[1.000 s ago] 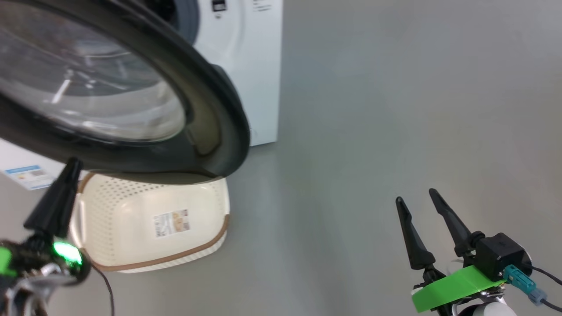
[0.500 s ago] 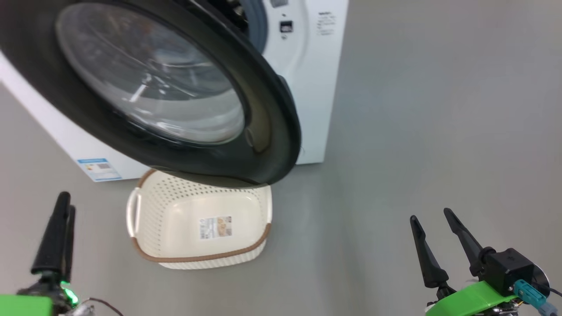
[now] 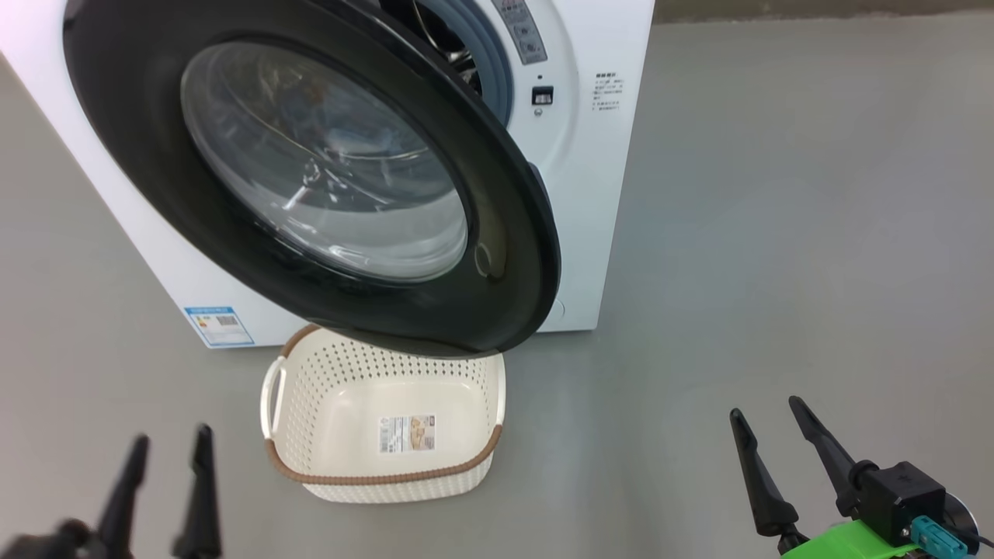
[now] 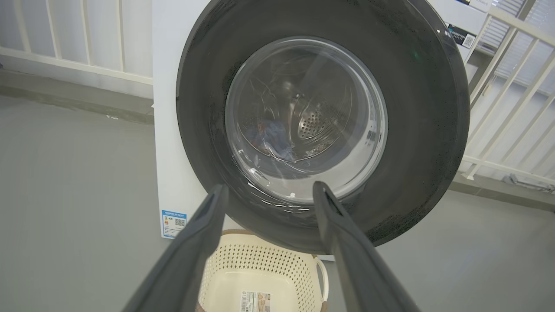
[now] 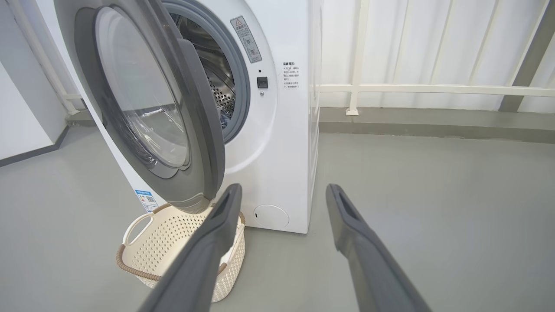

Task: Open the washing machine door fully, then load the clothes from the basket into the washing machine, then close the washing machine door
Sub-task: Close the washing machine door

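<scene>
The left claw (image 3: 172,435) hangs low over the grey floor (image 3: 776,233), its two dark fingers (image 3: 202,497) spread apart with nothing between them. Well off to its right, the right claw (image 3: 764,407) is the same: released, fingers parted, clear of everything.

Ahead of the left claw and a little to its right, the basket (image 3: 388,475) sits on the floor. It is cream and perforated with a brown rim, and its bare bottom shows a sticker (image 3: 406,432). Neither claw touches it.

Beyond the basket stands the washing machine (image 3: 598,194). The washing machine door (image 3: 326,178) is swung partway out toward the claws, its lower edge hanging over the basket's far end. From the right claw's side you can see the gap behind the door, with the grey gasket (image 5: 245,86) and the steel drum (image 5: 219,95).

Looking along the left claw's fingers and through the door glass, the clothes (image 4: 271,136) show dimly as a blue bundle inside the drum. A small blue label (image 3: 220,326) marks the machine's lower corner, straight ahead of the left claw.
</scene>
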